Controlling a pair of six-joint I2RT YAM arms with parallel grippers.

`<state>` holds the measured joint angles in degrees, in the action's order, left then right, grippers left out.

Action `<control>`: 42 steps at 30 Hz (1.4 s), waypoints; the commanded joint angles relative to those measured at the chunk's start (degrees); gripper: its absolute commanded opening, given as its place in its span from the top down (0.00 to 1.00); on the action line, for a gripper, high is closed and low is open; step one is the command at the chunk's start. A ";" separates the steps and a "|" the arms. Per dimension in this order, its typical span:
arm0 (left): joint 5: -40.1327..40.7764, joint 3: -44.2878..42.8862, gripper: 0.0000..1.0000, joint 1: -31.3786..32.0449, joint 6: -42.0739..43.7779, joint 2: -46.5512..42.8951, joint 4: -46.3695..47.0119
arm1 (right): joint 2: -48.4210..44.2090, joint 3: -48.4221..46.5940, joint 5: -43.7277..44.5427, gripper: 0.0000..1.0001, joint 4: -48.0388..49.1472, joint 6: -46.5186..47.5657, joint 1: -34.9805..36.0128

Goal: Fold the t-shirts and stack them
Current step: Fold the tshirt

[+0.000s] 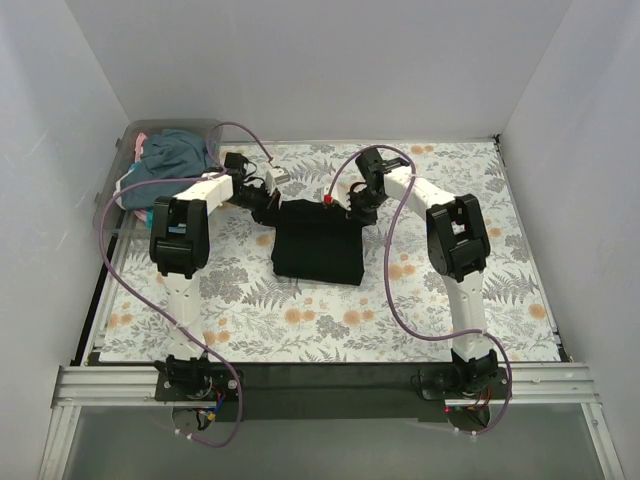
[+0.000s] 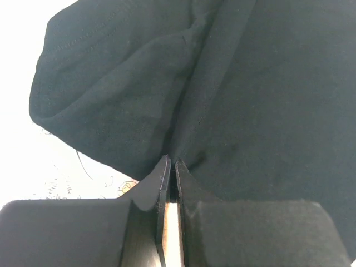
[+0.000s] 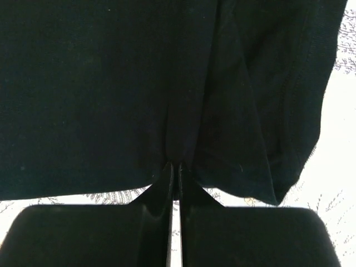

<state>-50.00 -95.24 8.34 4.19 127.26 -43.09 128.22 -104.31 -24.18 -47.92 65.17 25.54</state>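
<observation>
A black t-shirt [image 1: 318, 242] lies partly folded in the middle of the table. My left gripper [image 1: 268, 203] is shut on its far left corner; in the left wrist view the fingertips [image 2: 172, 164] pinch the black cloth [image 2: 222, 83]. My right gripper [image 1: 356, 208] is shut on its far right corner; in the right wrist view the fingertips [image 3: 174, 167] pinch the cloth's edge [image 3: 111, 89]. Other t-shirts, slate-blue [image 1: 178, 152], teal and pink, are heaped at the far left.
A clear plastic bin [image 1: 128, 145] at the far left corner holds the heap of shirts. The floral table covering [image 1: 330, 310] spreads over the table. White walls enclose the sides and back. A purple cable [image 1: 400, 290] hangs along each arm.
</observation>
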 commanded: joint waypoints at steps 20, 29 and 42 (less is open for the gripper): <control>-1.84 37.76 0.62 6.69 9.09 -40.32 -2.62 | -26.54 26.29 -18.95 0.59 -3.41 -25.07 1.19; 4.46 34.96 0.58 18.46 2.15 -38.33 11.60 | -11.17 8.96 -34.95 0.73 -0.78 -42.83 -2.60; 11.50 28.98 0.54 24.18 -0.93 -25.05 17.87 | -0.26 4.64 -36.20 0.80 9.16 -53.91 0.21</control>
<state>-39.07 -63.72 31.68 3.75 102.54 -27.11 127.85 -98.17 -57.91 -42.11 14.52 24.40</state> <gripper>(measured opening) 0.465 0.197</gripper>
